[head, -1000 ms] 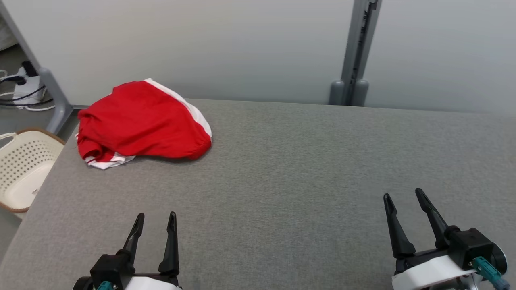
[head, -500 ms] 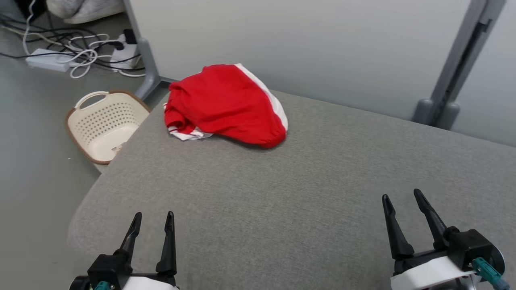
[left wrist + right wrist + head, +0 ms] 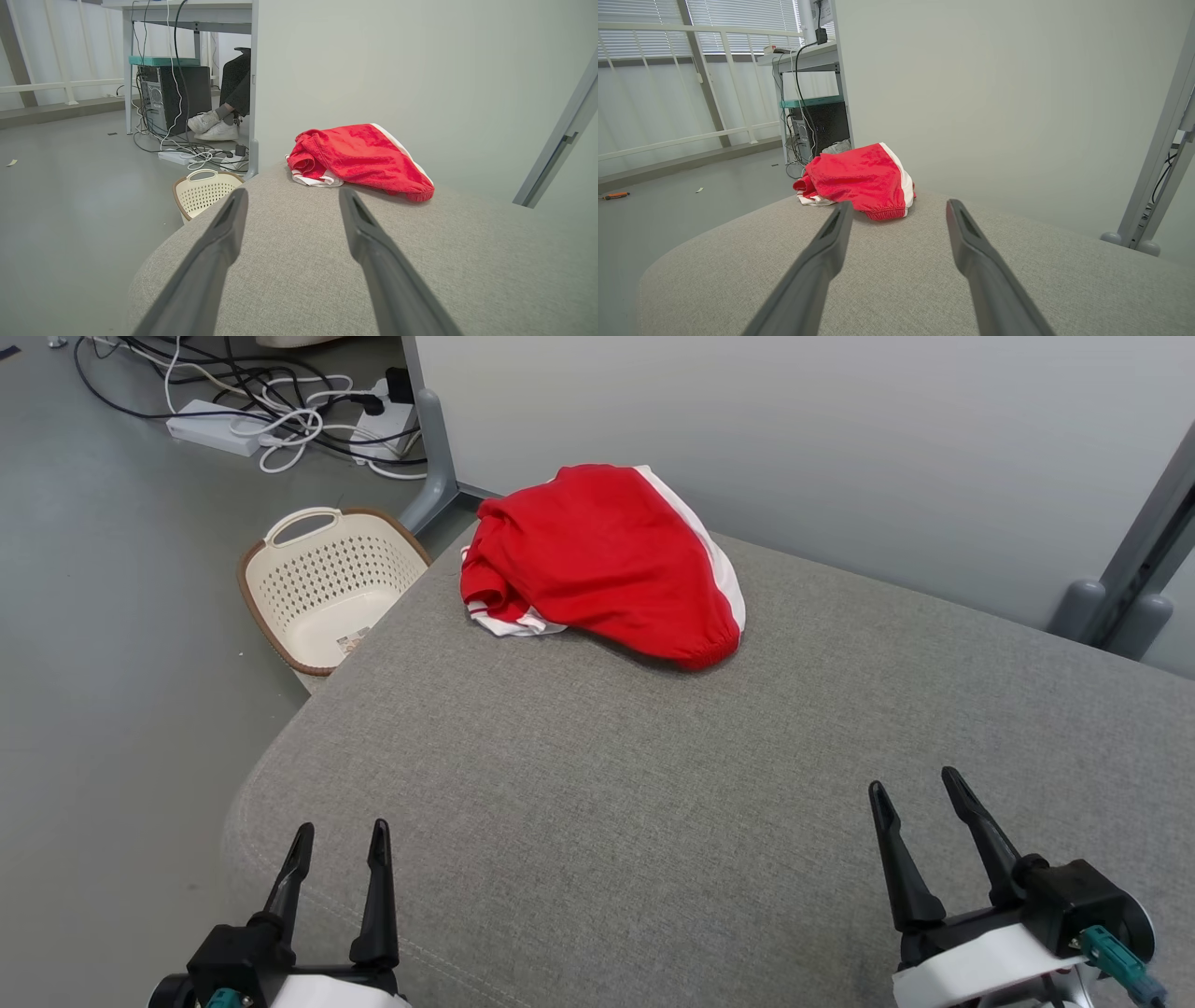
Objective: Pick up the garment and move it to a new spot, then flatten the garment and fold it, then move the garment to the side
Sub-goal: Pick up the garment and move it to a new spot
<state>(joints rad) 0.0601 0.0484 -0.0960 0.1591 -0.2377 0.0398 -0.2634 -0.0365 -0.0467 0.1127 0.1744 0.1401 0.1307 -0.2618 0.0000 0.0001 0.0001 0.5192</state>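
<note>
At far left corner of grey fabric table (image 3: 653, 784): crumpled red garment with white trim (image 3: 602, 560). Left gripper (image 3: 339, 840), right gripper (image 3: 913, 789) spread, empty, well apart from it.

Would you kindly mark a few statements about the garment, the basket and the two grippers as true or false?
1. The red garment lies bunched near the far left corner of the grey surface. True.
2. The left gripper is shut on the garment. False: it is open, well short of it.
3. A cream basket stands on the floor beside the grey surface. True.
4. The right gripper holds a white towel. False: it is open and empty.
5. The garment is folded flat. False: it is crumpled.
</note>
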